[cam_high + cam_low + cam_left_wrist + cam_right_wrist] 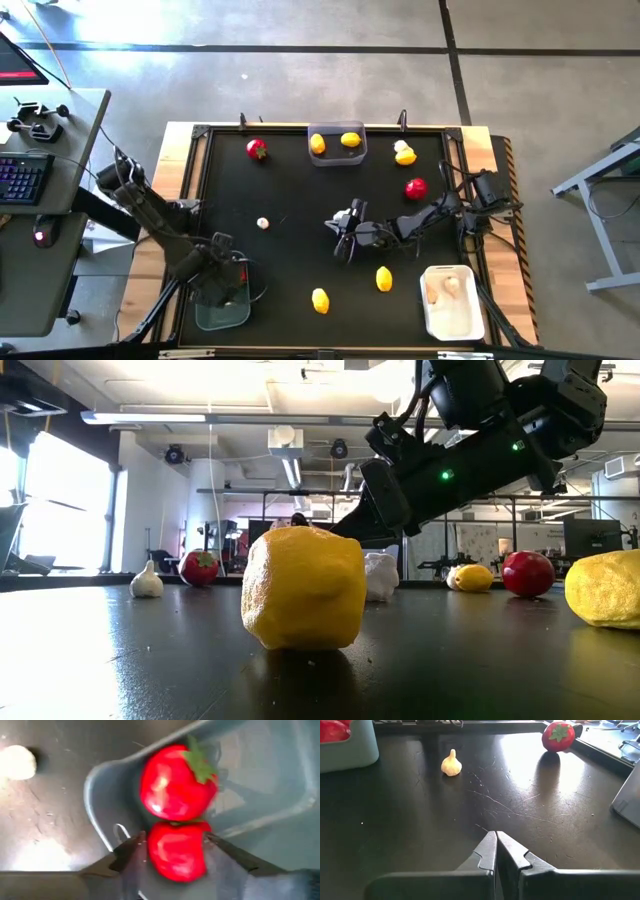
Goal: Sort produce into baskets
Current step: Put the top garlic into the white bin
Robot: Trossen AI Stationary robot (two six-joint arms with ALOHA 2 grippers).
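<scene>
**Red fruit held in the grey bin**

In the near-left grey bin (222,312), the left gripper (175,851) clamps a red fruit (176,855) between its fingers, right beside a second red fruit (177,782) already lying inside. Released here, the held fruit would lie beside the other one. The right gripper (496,851) hangs mid-table, jaws pressed together and holding nothing. Garlic (451,764), lemons (320,299) and another red fruit (416,187) lie loose on the table (290,260).
</scene>
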